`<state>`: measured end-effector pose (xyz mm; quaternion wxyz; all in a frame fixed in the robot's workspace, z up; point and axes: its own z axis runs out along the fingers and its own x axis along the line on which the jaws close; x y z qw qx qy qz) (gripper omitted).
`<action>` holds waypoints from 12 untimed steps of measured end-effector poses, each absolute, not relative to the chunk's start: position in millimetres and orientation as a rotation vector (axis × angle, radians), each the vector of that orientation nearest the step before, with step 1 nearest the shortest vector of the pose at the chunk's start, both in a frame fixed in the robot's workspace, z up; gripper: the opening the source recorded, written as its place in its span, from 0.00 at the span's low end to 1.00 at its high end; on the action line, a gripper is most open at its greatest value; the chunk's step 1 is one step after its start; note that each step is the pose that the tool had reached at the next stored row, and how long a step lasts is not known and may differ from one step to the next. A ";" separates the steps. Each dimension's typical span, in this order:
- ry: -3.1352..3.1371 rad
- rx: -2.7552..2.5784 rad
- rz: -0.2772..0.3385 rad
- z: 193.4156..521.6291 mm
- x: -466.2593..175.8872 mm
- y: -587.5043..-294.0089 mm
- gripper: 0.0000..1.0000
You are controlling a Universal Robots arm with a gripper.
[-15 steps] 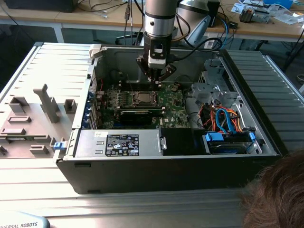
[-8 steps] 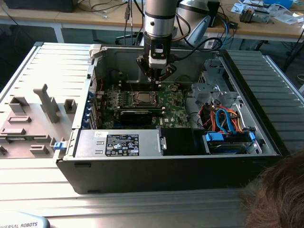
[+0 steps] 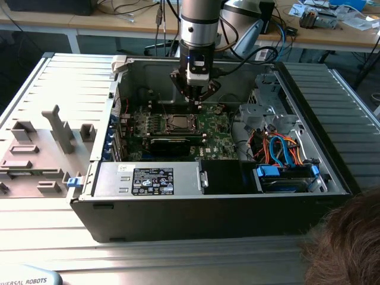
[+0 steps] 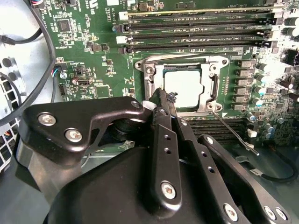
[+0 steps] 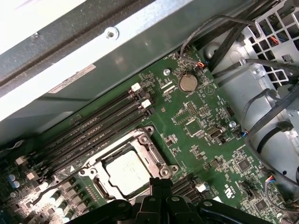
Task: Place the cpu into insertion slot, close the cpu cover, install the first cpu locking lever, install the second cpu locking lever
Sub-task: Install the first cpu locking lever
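It was a robotics lab: a robot arm (image 3: 199, 24) stood over an opened computer case (image 3: 208, 205) on a ribbed metal counter (image 3: 59, 77), with a cable-strewn wooden counter (image 3: 59, 22) behind.

Seated level in the insertion slot (image 4: 216, 84) near the middle of the motherboard (image 3: 217, 133): the cpu (image 4: 184, 86), small, flat, square, dull silvery-grey on top. Lowered flat over it: the cpu cover (image 4: 148, 81), a thin silvery frame, chip top showing through its square window. Slanting out from one frame corner, free end clear of the frame: a thin wire locking lever (image 4: 233, 132).
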<state>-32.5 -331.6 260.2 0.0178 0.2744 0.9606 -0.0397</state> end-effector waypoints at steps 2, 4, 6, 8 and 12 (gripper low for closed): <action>2.987 0.844 -0.123 260.2 -32.5 -331.6 0.11; 2.989 0.834 -0.123 260.2 -32.5 -331.6 0.11; 2.991 0.825 -0.123 260.2 -32.5 -331.6 0.11; 2.993 0.818 -0.123 260.2 -32.5 -331.6 0.11; 2.997 0.802 -0.122 260.2 -32.5 -331.6 0.11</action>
